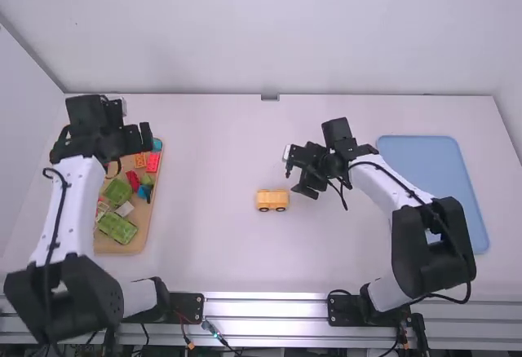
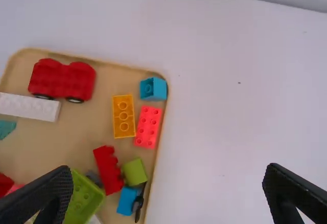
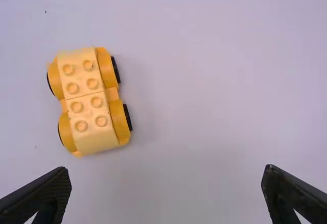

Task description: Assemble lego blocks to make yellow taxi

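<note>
A yellow wheeled car base (image 1: 272, 200) stands on the table near the middle; in the right wrist view the car base (image 3: 88, 101) shows studs on top and black wheels. My right gripper (image 1: 300, 174) is just beyond and to the right of it, not touching; in its wrist view the gripper (image 3: 166, 196) is open with nothing between its fingers. My left gripper (image 1: 139, 138) hangs over the far right part of the wooden tray; in its wrist view the gripper (image 2: 168, 196) is open. An orange-yellow brick (image 2: 123, 116) lies in the tray beside a red-pink brick (image 2: 148, 127) and a blue brick (image 2: 153, 89).
The wooden tray (image 1: 140, 241) at the left holds several more parts, among them green bricks (image 1: 117, 226), a red car base (image 2: 62, 79) and a white brick (image 2: 29, 107). A blue baseplate (image 1: 440, 161) lies at the right, partly behind the right arm.
</note>
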